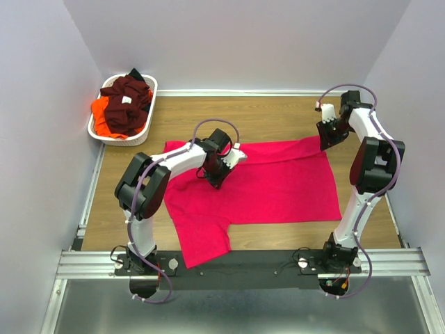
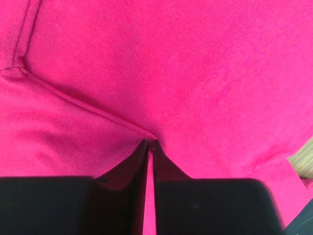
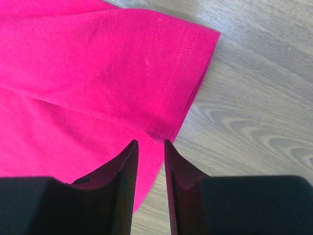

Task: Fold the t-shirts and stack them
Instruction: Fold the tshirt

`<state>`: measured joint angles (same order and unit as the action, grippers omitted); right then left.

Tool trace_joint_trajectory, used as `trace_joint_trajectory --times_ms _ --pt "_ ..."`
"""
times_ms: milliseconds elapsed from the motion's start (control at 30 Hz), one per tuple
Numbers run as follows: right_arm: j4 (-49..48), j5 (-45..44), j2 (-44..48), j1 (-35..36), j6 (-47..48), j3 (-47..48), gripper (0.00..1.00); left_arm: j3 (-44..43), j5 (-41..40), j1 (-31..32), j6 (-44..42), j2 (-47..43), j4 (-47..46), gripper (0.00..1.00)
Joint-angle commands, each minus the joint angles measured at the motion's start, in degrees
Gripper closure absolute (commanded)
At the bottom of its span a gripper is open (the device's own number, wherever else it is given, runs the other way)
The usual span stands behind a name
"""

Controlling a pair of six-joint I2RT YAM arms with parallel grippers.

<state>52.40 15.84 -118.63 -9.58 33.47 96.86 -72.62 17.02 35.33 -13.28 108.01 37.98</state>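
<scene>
Red tee (image 1: 278,184) lies flat across the middle of the table (image 1: 278,115). One sleeve (image 1: 205,243) trails to the near edge.

Handling, as I judge it: thin knit, light and limp. It will sag and drag rather than keep a shape, and a single layer may slip out of a shallow pinch. The best holds are the stitched hems, seams and corners, where the cloth is doubled. Both far corners should rise together so the body does not bunch.

Left gripper (image 2: 150,143) is down on the far left part of the tee. Its fingers are drawn almost together on a raised ridge of cloth where a seam runs in.

Right gripper (image 3: 150,143) is at the far right corner with its fingers a little apart, over the stitched hem. The cloth there lies flat on the wood, so I judge it not yet gripped.

Surroundings: the basket (image 1: 122,140) sits in the far left corner, well apart from the red tee, and holds a maroon tee (image 1: 128,104) and an orange tee (image 1: 101,115).

Obstructions: nothing rests on the red tee except the left gripper. The left arm crosses above the far left part, and the trailing sleeve could catch at the table edge.
</scene>
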Motion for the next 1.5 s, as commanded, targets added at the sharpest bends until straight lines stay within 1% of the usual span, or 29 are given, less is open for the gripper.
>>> trace_joint_trajectory --times_ms 0,33,167,200,433,567,600,667,700,800,833,933,1033,1067,1100,1167,1200,1367,1467 --pt "0.9 -1.0 -1.1 -0.3 0.2 0.3 0.65 0.5 -0.4 0.5 -0.3 0.1 1.7 0.98" --pt "0.9 -1.1 -1.1 -0.3 0.2 0.3 0.65 0.3 -0.1 0.5 -0.5 -0.7 2.2 1.00" --pt "0.9 -0.8 -1.2 -0.3 0.1 0.4 0.65 -1.9 3.5 0.5 -0.7 -1.7 4.9 1.00" --pt "0.9 -0.7 -1.3 -0.3 0.1 0.4 0.65 -3.0 5.6 0.5 -0.8 -1.6 5.5 1.00" --pt "0.9 -0.9 -1.0 -0.3 0.4 0.0 0.65 -7.8 14.7 0.5 -1.3 0.9 8.6 1.00" --pt "0.9 -1.2 -0.9 -0.3 0.6 -0.4 0.65 -9.5 16.4 0.5 -1.5 2.6 9.6 1.00" --pt "0.9 -1.2 -0.9 -0.3 0.6 -0.4 0.65 -9.6 16.5 0.5 -1.6 2.9 9.6 0.90" --pt "0.9 -1.2 -0.8 -0.3 0.6 -0.3 0.65 -9.5 16.6 0.3 -1.6 3.4 9.3 0.76" --pt "0.9 -1.2 -0.7 -0.3 0.6 -0.3 0.65 -9.3 17.2 0.1 -1.6 3.3 9.1 0.64" --pt "0.9 -0.8 -0.6 -0.3 0.5 0.0 0.65 -10.2 18.6 -1.7 -1.8 1.2 8.8 0.53" --pt "0.9 -0.5 -0.5 -0.3 0.4 0.1 0.65 -10.6 18.7 -2.5 -2.1 -0.4 8.7 0.52" --pt "1.1 0.4 -0.9 -0.3 -0.3 1.4 0.64 -12.3 18.8 -8.0 -1.4 -3.6 7.1 0.52" --pt "1.5 0.9 -2.3 0.0 -1.4 3.5 0.64 -13.2 16.6 -15.4 -0.4 -5.2 4.7 0.51" --pt "1.6 1.0 -2.7 0.1 -1.7 3.9 0.65 -13.3 15.9 -17.0 -0.6 -5.3 4.2 0.51" --pt "1.6 1.1 -2.9 0.2 -1.9 4.6 0.64 -13.3 14.0 -20.4 -0.4 -5.5 2.5 0.51" --pt "1.7 1.6 -3.9 0.6 -3.0 5.5 0.64 -13.1 12.9 -23.3 -0.3 -5.2 1.3 0.51" --pt "1.7 1.8 -4.3 1.0 -3.4 6.5 0.64 -13.1 11.9 -25.8 -0.3 -4.4 0.4 0.51" --pt "1.7 1.1 -7.0 2.2 -4.7 8.3 0.62 -13.9 7.7 -30.2 0.5 -0.7 -2.3 0.51" --pt "1.7 -0.9 -9.3 2.7 -4.5 8.0 0.58 -14.5 5.7 -30.8 0.7 1.9 -3.3 0.53"
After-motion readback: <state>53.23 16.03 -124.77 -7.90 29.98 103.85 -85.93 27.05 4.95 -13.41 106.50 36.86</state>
